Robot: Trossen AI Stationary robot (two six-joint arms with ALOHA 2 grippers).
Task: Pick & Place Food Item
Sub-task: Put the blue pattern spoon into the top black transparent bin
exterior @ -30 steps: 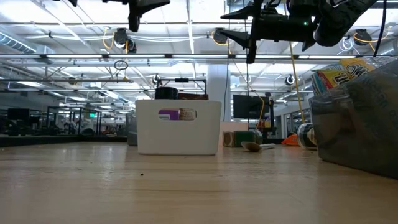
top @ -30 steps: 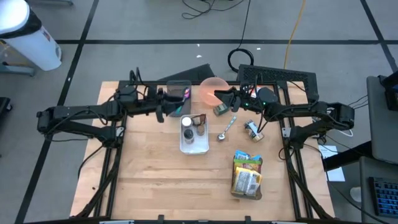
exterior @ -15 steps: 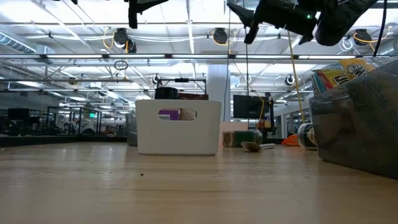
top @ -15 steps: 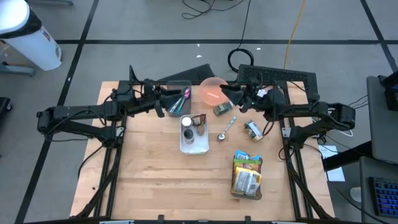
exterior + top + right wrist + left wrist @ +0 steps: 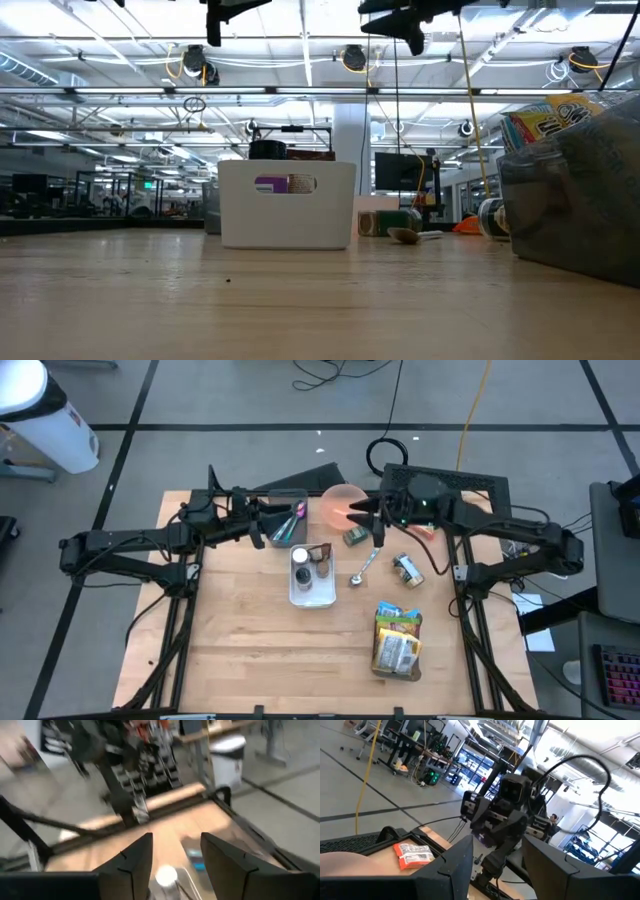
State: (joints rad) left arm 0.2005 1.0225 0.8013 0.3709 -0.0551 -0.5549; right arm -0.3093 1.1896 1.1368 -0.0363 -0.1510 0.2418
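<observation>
Food items lie untouched on the desk [image 5: 240,650]: neither arm carries anything. A small green packet [image 5: 355,537] sits just right of the pink plate [image 5: 338,503], a round tin [image 5: 405,569] lies further right, and a bag of snacks [image 5: 398,643] rests at the near right.

Over the last second the right gripper [image 5: 377,523] has turned in place, still pointing left, and now hangs at the plate's right side, just behind the green packet. Its jaws stand apart with nothing between them. I read that turn as lining up for a descent onto the packet, so the pick has not begun.

The left gripper [image 5: 262,526] has barely moved and waits high beside the dark tray [image 5: 285,496] at the far edge, jaws spread and empty.

Count: two packets, one green and one orange, one tin, one snack bag, one spoon, one plate, one dark tray, one white bin [image 5: 311,597] holding two small jars [image 5: 313,563], and two arms.
</observation>
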